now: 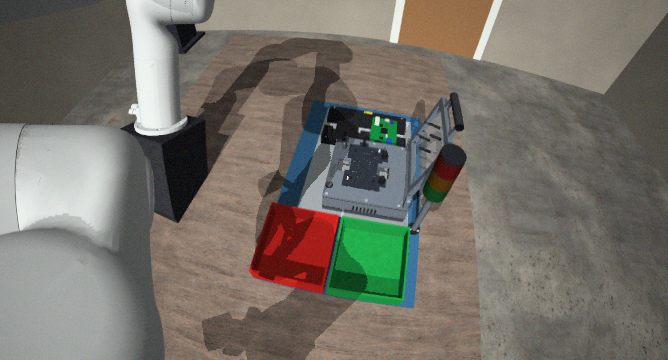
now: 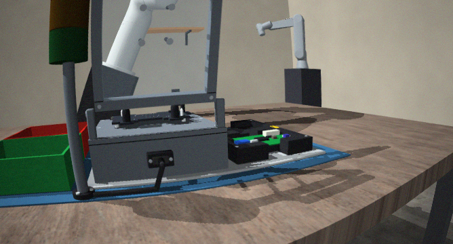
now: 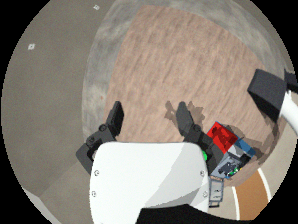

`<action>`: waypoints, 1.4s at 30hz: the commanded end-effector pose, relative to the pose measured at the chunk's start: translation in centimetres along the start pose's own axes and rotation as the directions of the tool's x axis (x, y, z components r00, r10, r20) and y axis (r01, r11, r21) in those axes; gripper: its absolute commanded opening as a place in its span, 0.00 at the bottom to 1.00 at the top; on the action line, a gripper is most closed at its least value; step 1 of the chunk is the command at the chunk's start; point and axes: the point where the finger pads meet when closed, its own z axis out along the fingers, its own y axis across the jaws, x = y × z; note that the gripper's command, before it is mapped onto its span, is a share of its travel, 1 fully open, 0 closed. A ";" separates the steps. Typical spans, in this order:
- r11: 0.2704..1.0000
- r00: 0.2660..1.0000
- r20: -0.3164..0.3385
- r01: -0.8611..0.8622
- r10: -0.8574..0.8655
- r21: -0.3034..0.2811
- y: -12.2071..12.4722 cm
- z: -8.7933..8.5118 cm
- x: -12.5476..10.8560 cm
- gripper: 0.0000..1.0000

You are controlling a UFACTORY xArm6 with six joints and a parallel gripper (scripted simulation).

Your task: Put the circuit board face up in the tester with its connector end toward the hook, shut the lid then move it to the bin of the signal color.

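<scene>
From the top view, the tester (image 1: 367,194) sits on a blue bench mat (image 1: 295,179) on the wooden worktop (image 1: 225,264). Its lid (image 1: 425,139) stands open, raised on the tester's right side, with the black handle (image 1: 456,111) at its upper end. The black tray (image 1: 345,121) lies just beyond the tester, touching or nearly touching its far side, and the green circuit board (image 1: 384,130) lies face up in the tray pocket nearer the lid. The signal tower (image 1: 444,174) stands at the tester's right near corner, its bands red, amber and green. Just in front of the tester stand the red bin (image 1: 295,249) on the left and the green bin (image 1: 370,261) on the right, side by side. The arm's black pedestal (image 1: 192,149) stands well to the left of the tester.

In the exterior view, seen from the hinge side, the lid frame (image 2: 210,40) rises upright above the tester (image 2: 152,152). The tray (image 2: 264,146) lies just right of the tester with the circuit board (image 2: 261,138) in it, the board's white connector (image 2: 270,132) toward the far end. The signal tower (image 2: 69,30) stands on its pole left of the tester, and the green bin (image 2: 30,165) sits left of that, the red bin (image 2: 41,129) behind it.

In the wrist view, the end effector (image 3: 148,123) hangs high over the worktop, well apart from the tester, its fingers spread wide with nothing between them. The red bin (image 3: 220,137) and the tester show small to the right of the fingers.
</scene>
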 end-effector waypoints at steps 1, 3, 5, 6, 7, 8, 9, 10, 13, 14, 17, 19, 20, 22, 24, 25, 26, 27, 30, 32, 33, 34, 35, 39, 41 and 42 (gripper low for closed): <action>1.000 1.000 0.001 -0.002 0.002 0.005 -0.2 -0.2 0.1 1.00; 1.000 1.000 0.001 -0.002 0.002 0.005 -0.2 -0.2 0.1 1.00; 1.000 1.000 0.001 -0.002 0.002 0.005 -0.2 -0.2 0.1 1.00; 1.000 1.000 0.001 -0.002 0.002 0.005 -0.2 -0.2 0.1 1.00; 1.000 1.000 0.001 -0.002 0.002 0.005 -0.2 -0.2 0.1 1.00; 1.000 1.000 0.001 -0.002 0.002 0.005 -0.2 -0.2 0.1 1.00; 1.000 1.000 0.001 -0.002 0.002 0.005 -0.2 -0.2 0.1 1.00; 1.000 1.000 0.001 -0.002 0.002 0.005 -0.2 -0.2 0.1 1.00; 1.000 1.000 0.001 -0.002 0.002 0.005 -0.2 -0.2 0.1 1.00; 1.000 1.000 0.001 -0.002 0.002 0.005 -0.2 -0.2 0.1 1.00; 1.000 1.000 0.001 -0.002 0.002 0.005 -0.2 -0.2 0.1 1.00; 1.000 1.000 0.001 -0.003 0.003 0.005 -0.2 -0.2 0.0 1.00; 1.000 1.000 0.002 -0.005 0.005 0.005 -0.2 -0.3 0.0 1.00; 1.000 1.000 0.004 -0.015 0.015 0.006 -0.1 -0.5 -0.3 1.00; 0.999 0.999 0.008 -0.035 0.035 0.008 -0.1 -1.0 -0.8 1.00; 0.999 0.999 0.011 -0.050 0.049 0.010 0.0 -1.4 -1.1 1.00; 0.998 0.998 0.014 -0.068 0.068 0.011 0.1 -1.8 -1.6 1.00; 0.996 0.996 0.019 -0.090 0.089 0.013 0.2 -2.3 -2.2 1.00; 0.984 0.984 0.040 -0.176 0.175 0.016 0.8 -4.4 -4.4 1.00; 0.976 0.975 0.050 -0.216 0.215 0.016 1.1 -5.4 -5.4 1.00; 0.976 0.975 0.050 -0.216 0.215 0.016 1.1 -5.4 -5.4 1.00; 0.976 0.975 0.050 -0.216 0.215 0.016 1.1 -5.4 -5.4 1.00; 0.967 0.965 0.060 -0.255 0.254 0.015 1.5 -6.4 -6.5 1.00; 0.937 0.934 0.085 -0.348 0.346 0.008 2.6 -8.8 -9.0 1.00; 0.920 0.916 0.097 -0.391 0.389 0.002 3.2 -9.9 -10.2 1.00; 0.911 0.906 0.103 -0.413 0.411 -0.002 3.5 -10.4 -10.8 1.00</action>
